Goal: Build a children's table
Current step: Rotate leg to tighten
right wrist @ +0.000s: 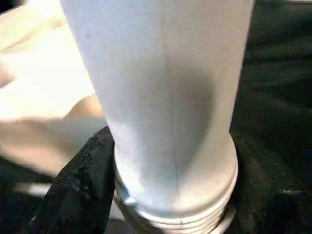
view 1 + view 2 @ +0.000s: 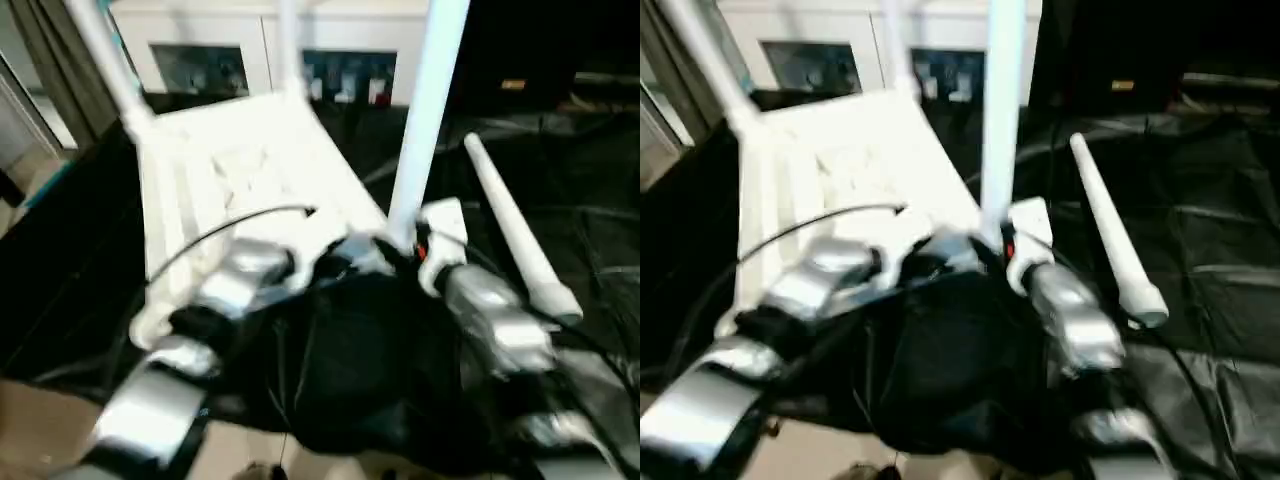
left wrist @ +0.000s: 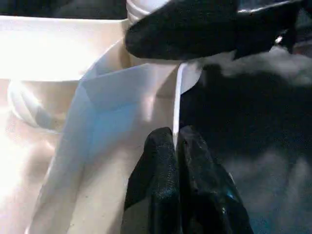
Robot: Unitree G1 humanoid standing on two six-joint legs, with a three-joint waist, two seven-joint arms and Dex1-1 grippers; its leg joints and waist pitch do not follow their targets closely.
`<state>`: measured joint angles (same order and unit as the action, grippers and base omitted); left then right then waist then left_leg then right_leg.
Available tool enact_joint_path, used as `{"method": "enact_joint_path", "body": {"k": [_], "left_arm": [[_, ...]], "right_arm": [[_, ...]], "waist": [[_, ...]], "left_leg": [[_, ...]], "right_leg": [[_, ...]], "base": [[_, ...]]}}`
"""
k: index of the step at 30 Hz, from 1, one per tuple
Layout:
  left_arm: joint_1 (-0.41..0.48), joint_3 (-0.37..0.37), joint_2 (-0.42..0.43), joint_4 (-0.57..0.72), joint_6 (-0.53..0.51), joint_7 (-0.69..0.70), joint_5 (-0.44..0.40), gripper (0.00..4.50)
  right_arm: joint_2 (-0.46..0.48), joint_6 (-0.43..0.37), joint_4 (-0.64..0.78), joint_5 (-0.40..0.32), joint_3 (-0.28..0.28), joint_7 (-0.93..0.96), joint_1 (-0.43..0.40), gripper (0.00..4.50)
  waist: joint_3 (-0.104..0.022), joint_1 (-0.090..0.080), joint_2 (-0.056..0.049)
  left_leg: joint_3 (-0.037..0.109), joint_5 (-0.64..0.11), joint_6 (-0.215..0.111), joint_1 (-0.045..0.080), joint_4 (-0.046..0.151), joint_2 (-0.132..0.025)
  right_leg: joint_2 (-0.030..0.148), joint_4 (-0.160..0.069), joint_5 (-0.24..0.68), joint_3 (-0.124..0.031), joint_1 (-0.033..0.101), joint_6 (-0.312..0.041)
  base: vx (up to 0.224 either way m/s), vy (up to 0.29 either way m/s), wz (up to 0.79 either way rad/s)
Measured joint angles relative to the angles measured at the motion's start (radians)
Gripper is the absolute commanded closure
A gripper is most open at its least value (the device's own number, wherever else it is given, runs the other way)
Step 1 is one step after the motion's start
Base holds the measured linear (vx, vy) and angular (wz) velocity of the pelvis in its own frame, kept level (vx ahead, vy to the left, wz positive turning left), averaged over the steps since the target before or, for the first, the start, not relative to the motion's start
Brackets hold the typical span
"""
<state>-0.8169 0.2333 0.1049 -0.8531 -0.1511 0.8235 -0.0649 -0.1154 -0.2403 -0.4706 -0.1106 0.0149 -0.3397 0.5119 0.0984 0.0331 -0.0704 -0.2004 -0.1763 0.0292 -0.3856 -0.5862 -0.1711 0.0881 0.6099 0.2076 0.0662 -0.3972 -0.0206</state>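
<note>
Head camera first: the white tabletop (image 2: 250,175) lies upside down on black sheeting (image 2: 560,200), ribbed underside up. Three tube legs rise from it, two at the far corners (image 2: 105,50) and (image 2: 288,45). The third leg (image 2: 425,110) stands at the near right corner with the right claw (image 2: 405,250) at its base. The fourth leg (image 2: 515,235) lies loose on the sheeting, just beside the right forearm. The left claw (image 2: 325,262) reaches in toward that same corner.

Left wrist camera now: the left claw's fingers (image 3: 161,165) are closed, gripping a thin wall of the tabletop (image 3: 117,97) beside the round socket. That looks like a bracing hand.

Right wrist camera: the upright leg (image 1: 161,87) stands close in front, its ringed end down low, and the right claw's black fingers (image 1: 80,185) straddle it, closed round the tube.

My read: this leg is being seated. Keep it plumb over the socket, press straight down, and let the left claw steady the top against sliding.

In the way: a black cable (image 2: 220,230) loops over the underside, and the loose leg could be knocked by the right elbow. A white cabinet (image 2: 270,45) with glass doors stands behind.
</note>
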Motion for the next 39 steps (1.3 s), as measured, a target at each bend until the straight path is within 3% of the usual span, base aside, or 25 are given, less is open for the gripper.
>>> {"method": "enact_joint_path", "body": {"k": [3,4,8,13,18,25,30,32,34,39], "left_arm": [[-0.001,-0.002,-0.003,-0.002,0.002,-0.004,0.0,4.5],[-0.001,-0.002,-0.003,-0.001,0.004,-0.002,0.0,4.5],[0.012,-0.001,0.019,0.009,0.027,0.036,0.0,4.5],[0.058,0.004,0.085,0.066,0.07,0.15,0.003,4.5],[0.117,0.031,0.178,0.153,0.101,0.351,0.042,4.5],[0.149,0.059,0.241,0.205,0.103,0.524,0.071,4.5],[0.154,0.059,0.263,0.218,0.095,0.558,0.075,4.5],[0.154,0.059,0.263,0.22,0.091,0.56,0.076,4.5],[0.154,0.059,0.263,0.22,0.091,0.56,0.077,4.5],[0.156,0.057,0.247,0.22,0.089,0.535,0.073,4.5]], "right_arm": [[0.004,0.022,-0.008,0.005,0.002,0.007,-0.001,1.72],[0.004,0.028,-0.008,0.005,0.002,0.005,-0.003,1.16],[-0.005,0.05,0.002,0.003,-0.001,-0.067,-0.019,0.79],[-0.082,0.052,0.058,-0.016,-0.049,-0.251,-0.061,0.79],[-0.219,0.027,0.17,-0.069,-0.141,-0.507,-0.119,0.79],[-0.292,0.014,0.232,-0.085,-0.195,-0.704,-0.137,0.79],[-0.331,0.004,0.239,-0.111,-0.206,-0.76,-0.137,1.12],[-0.331,0.004,0.241,-0.112,-0.211,-0.762,-0.137,1.17],[-0.33,0.003,0.241,-0.111,-0.211,-0.763,-0.137,1.51],[-0.297,-0.005,0.253,-0.109,-0.197,-0.721,-0.16,1.64]], "waist": [[-0.002,0.001,-0.003],[-0.002,0.002,-0.003],[-0.002,0.001,-0.003],[-0.002,-0.003,-0.003],[-0.001,0.011,-0.003],[-0.001,0.029,-0.002],[0.004,0.026,0.006],[0.004,0.026,0.006],[0.004,0.026,0.006],[0.004,0.025,0.006]], "left_leg": [[0.0,0.0,0.0,0.0,0.001,0.0],[0.0,0.001,-0.002,0.0,0.001,0.0],[0.0,0.002,-0.003,-0.001,0.001,0.0],[0.0,0.002,-0.005,-0.003,0.001,-0.001],[0.0,0.002,-0.006,-0.006,0.002,-0.002],[0.0,0.002,-0.006,-0.008,-0.001,-0.001],[0.0,0.002,-0.006,-0.008,-0.001,-0.002],[0.0,0.002,-0.006,-0.008,-0.001,-0.002],[0.0,0.002,-0.006,-0.008,-0.001,-0.002],[0.0,0.002,-0.006,-0.007,-0.001,-0.002]], "right_leg": [[0.0,0.0,-0.001,0.0,0.0,0.001],[0.0,0.0,-0.001,0.001,0.0,0.001],[0.0,0.0,-0.001,0.001,-0.001,0.001],[0.0,0.0,-0.001,0.001,-0.003,0.001],[0.0,0.0,0.0,0.003,-0.005,0.003],[0.001,0.0,0.0,0.003,-0.006,0.003],[0.001,0.001,0.0,0.002,-0.006,0.002],[0.0,0.0,0.0,0.002,-0.006,0.002],[0.001,0.0,0.0,0.002,-0.006,0.002],[0.001,0.001,0.0,0.002,-0.006,0.002]], "base": [[0.0,0.0,0.0],[0.0,0.0,0.0],[0.0,0.0,0.0],[0.0,0.0,0.0],[0.0,0.0,0.0],[0.0,0.0,0.0],[0.0,0.0,0.0],[0.0,0.0,0.0],[0.0,0.0,0.0],[0.0,0.0,0.0]]}}
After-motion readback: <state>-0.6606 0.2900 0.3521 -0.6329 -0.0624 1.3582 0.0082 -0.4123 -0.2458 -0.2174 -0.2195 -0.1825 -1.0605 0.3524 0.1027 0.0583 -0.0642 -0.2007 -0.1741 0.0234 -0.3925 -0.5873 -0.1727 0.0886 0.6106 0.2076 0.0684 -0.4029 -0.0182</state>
